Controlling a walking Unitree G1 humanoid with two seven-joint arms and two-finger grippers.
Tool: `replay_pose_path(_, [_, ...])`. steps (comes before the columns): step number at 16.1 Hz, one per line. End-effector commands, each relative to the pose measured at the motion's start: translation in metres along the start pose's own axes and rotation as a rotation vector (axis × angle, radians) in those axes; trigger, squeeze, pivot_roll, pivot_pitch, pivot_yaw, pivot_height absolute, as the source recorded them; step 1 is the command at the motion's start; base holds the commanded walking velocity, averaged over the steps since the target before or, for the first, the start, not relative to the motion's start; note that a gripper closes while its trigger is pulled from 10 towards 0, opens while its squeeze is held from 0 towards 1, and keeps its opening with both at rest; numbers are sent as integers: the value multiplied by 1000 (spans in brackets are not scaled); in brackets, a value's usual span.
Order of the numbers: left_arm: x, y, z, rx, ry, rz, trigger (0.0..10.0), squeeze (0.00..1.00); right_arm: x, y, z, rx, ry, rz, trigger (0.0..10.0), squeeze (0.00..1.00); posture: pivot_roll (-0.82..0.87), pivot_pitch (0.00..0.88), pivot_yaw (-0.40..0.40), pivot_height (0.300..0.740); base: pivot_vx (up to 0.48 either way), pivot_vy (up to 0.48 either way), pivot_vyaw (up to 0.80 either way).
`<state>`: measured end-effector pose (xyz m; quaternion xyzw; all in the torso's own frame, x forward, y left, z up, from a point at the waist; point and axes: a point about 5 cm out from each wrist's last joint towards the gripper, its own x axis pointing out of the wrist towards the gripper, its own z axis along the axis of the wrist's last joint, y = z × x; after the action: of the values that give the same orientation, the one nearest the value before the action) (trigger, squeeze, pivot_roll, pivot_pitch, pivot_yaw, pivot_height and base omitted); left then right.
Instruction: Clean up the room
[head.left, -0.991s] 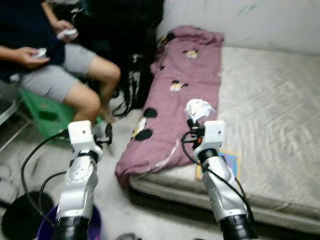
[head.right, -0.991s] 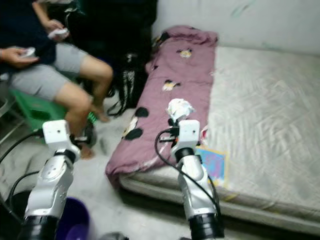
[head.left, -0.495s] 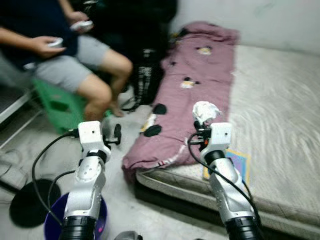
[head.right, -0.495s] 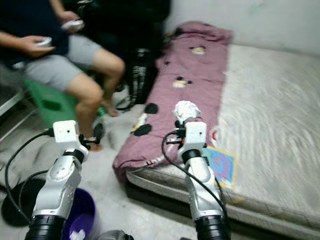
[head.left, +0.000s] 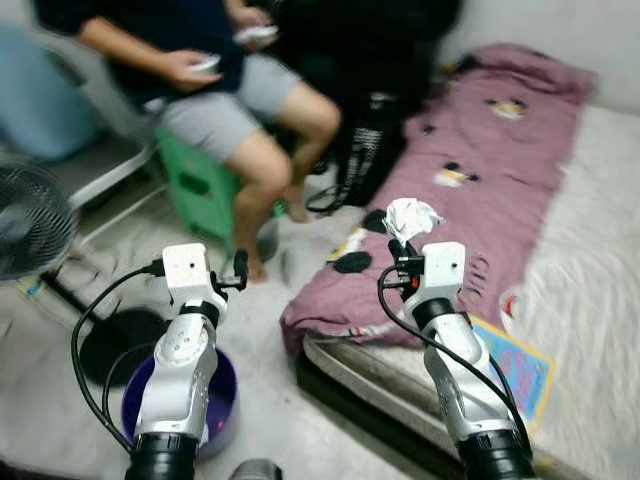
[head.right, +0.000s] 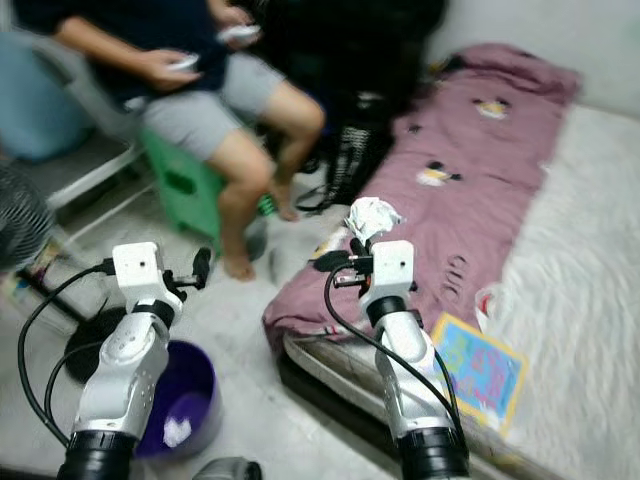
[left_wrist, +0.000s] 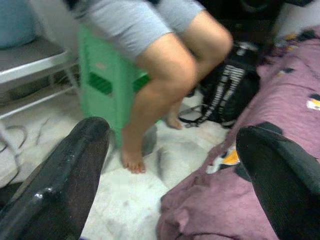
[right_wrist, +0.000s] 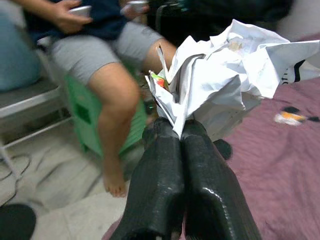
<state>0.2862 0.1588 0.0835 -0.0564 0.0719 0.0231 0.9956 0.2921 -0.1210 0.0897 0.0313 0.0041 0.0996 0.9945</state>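
My right gripper (head.left: 400, 243) is shut on a crumpled white paper wad (head.left: 409, 217), held up over the edge of the bed; the wrist view shows the paper wad (right_wrist: 225, 80) pinched between the closed black fingers (right_wrist: 170, 195). My left gripper (head.left: 238, 268) is open and empty, raised above the floor, with its fingers (left_wrist: 70, 170) spread wide in the left wrist view. Below my left arm stands a purple bin (head.right: 190, 400) with a bit of white paper inside.
A person (head.left: 230, 90) sits on a green stool (head.left: 200, 190) ahead at the left, holding controllers. A mauve blanket (head.left: 470, 180) lies on the mattress (head.left: 600, 290), with a colourful booklet (head.right: 480, 370) near its edge. A fan (head.left: 30, 220) and a black bag (head.left: 365, 160) stand on the floor.
The camera has swung left: the bed shifted right, the person, fan and purple bin came further into view. Both grippers keep their pose, the right still holding the paper.
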Motion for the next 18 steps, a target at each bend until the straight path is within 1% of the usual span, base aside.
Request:
replay_pose_path(1, [-4, 13, -3, 4, 1, 62, 10000, 0, 6, 9, 2, 4, -6, 34, 10000, 0, 48, 0, 0, 740, 0, 0, 712])
replay_pose_path(2, [-7, 16, -3, -2, -3, 84, 10000, 0, 10, 11, 3, -1, -8, 52, 10000, 0, 67, 0, -21, 740, 0, 0, 400])
replay_pose_path(3, [-8, 17, -4, -1, -4, 89, 10000, 0, 12, 12, 4, -2, -8, 57, 10000, 0, 77, 0, -31, 740, 0, 0, 0])
replay_pose_path(5, [-11, 22, -5, -9, -10, 120, 10000, 0, 18, 18, 4, -9, -6, 94, 10000, 0, 94, 0, -49, 740, 0, 0, 0])
replay_pose_path(9, [-8, 21, -2, -17, -24, 137, 10000, 0, 25, 21, 6, -20, -12, 115, 10000, 0, 87, 0, -52, 740, 0, 0, 0])
replay_pose_path(12, [-4, 16, -3, -10, -15, 108, 10000, 0, 19, 17, 2, -48, -9, 106, 10000, 0, 65, 0, -29, 740, 0, 0, 646])
replay_pose_path(18, [-2, 7, -3, -22, 1, 62, 10000, 0, 11, 11, -1, -43, -9, 79, 10000, 0, 24, 0, -1, 740, 0, 0, 763])
